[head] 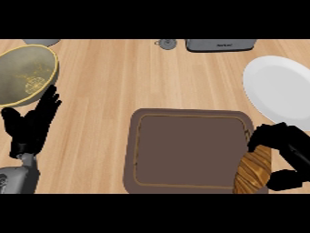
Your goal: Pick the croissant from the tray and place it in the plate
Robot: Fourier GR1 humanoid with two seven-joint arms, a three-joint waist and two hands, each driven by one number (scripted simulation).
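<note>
Left to right: my left hand (33,122) rests open beside the bowl (19,75). At the tray (187,152)'s right edge, my right hand (288,150) curls around the croissant (252,173). The plate (285,91) lies beyond; catching its rim could dislodge the croissant.

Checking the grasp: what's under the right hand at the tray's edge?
The croissant lies under the right hand, at the tray's right edge. Its upper end is covered.
</note>
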